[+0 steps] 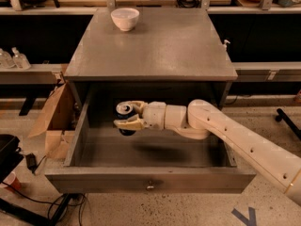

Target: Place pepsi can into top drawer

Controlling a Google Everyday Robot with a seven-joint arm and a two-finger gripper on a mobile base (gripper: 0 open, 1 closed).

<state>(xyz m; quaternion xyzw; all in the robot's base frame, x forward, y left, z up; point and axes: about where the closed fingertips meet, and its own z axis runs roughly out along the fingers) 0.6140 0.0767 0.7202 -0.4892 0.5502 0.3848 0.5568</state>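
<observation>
The top drawer [149, 179] of the grey cabinet is pulled wide open, its front panel and small metal knob facing me. My gripper [128, 115] reaches in from the right, over the drawer's back left part. It is shut on the pepsi can [125, 112], a dark blue can with a silver top, held upright between the cream fingers [126, 124] a little above the drawer floor.
A white bowl [125, 18] stands at the back left of the cabinet top [155, 46]. A cardboard box [55, 121] leans left of the cabinet. Bottles [14, 59] sit on a shelf at far left. Cables and a red cup [11, 181] lie on the floor.
</observation>
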